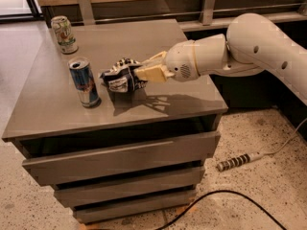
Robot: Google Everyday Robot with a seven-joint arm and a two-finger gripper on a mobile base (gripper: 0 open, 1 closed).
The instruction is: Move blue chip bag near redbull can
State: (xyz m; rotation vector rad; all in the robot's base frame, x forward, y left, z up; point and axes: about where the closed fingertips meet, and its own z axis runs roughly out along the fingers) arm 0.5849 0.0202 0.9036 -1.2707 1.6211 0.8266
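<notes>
We record a white-and-green can (64, 34) upright at the rear left of the grey drawer cabinet (48, 110). The redbull can (84, 82) stands upright nearer the front. Just beside it on the right, not touching, the blue chip bag (117, 78) is above the top, being released by the gripper (137, 74) on the white arm (259, 42) that reaches in from the right.

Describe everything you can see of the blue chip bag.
The blue chip bag is a small, dark blue, crinkly foil-like packet with white lettering and pale edges, crumpled and turned sideways. The gripper, reaching in from the picture's right, is opening at its near end. The bag appears lifted slightly off the grey cabinet top, casting a shadow below, and hangs beside the redbull can without touching it.
</notes>
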